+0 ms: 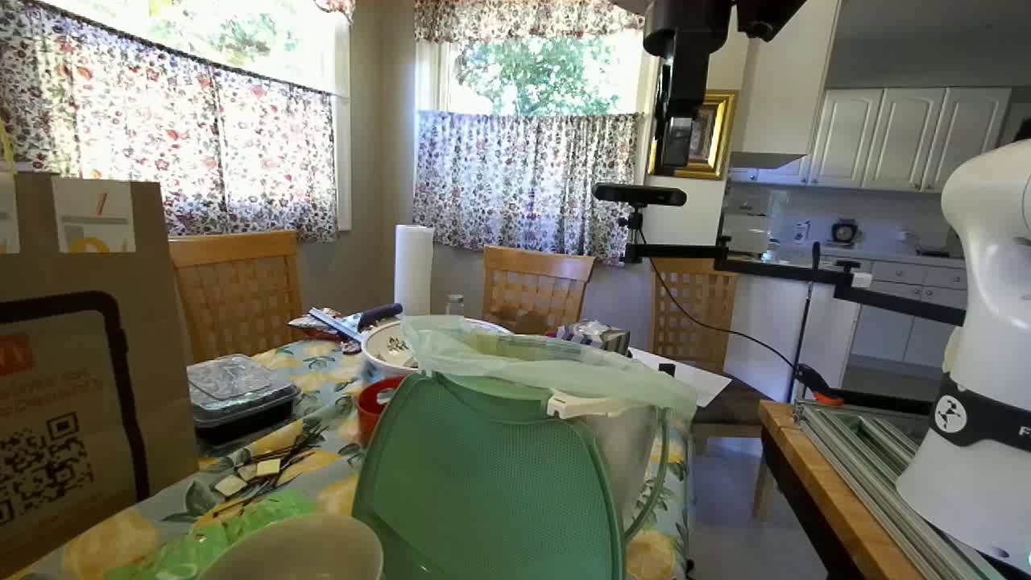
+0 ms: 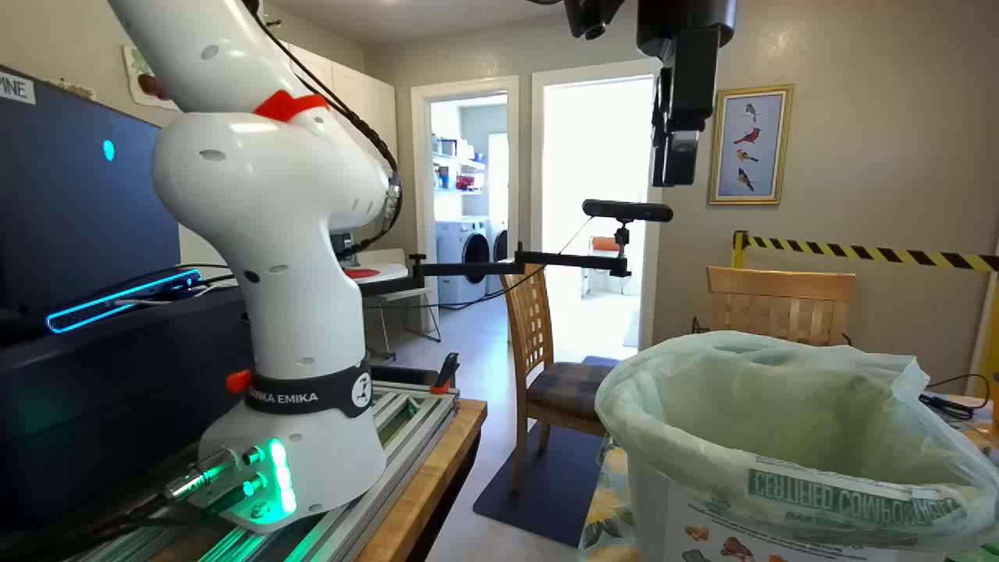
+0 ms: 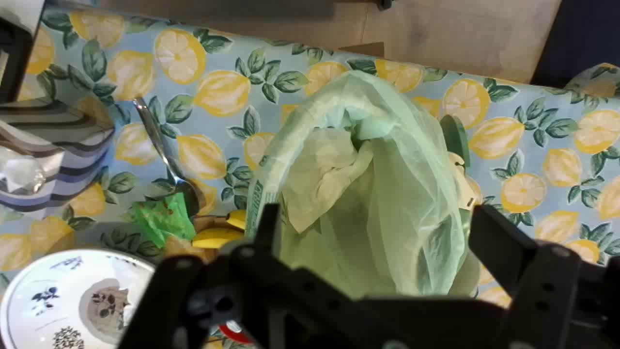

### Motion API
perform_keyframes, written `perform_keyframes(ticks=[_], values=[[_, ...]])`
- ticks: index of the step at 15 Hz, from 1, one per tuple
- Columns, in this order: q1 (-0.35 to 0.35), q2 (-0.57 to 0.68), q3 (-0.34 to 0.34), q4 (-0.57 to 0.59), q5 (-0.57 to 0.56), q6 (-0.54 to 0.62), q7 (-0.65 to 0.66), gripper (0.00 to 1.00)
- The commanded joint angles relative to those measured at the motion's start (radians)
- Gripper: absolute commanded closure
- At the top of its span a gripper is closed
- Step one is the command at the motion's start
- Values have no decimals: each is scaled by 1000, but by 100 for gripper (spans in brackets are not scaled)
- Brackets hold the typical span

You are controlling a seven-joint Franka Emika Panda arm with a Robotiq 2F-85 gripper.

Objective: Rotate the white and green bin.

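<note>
Black fingers (image 3: 501, 241) of the gripper (image 3: 374, 213) stand spread wide, well above the white and green plastic bin (image 1: 491, 475). It stands upright, wearing a pale-green plastic liner (image 3: 416, 213), on the blue lemon-print tablecloth (image 3: 540, 201), near a silver metal spoon (image 3: 157, 137) and a white flower-patterned bowl (image 3: 31, 274).

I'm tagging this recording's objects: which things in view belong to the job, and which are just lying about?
Belong to the job:
white and green plastic bin
crinkled pale-green plastic liner around its rim
black two-fingered end effector, open

Lying about:
round white patterned bowl
silver metal spoon
white paper-towel roll
clear-lidded black plastic container
brown paper bag
</note>
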Motion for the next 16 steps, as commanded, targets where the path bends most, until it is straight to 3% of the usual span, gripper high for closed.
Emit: perform_keyframes(ticks=[1, 11, 13, 16], values=[[-4, 0, 3, 2, 2, -2, -2, 0], [-4, 0, 3, 2, 2, -2, -2, 0], [-48, 54, 33, 41, -24, -57, 132, 0], [-68, 132, 19, 50, -11, -94, 204, 0]])
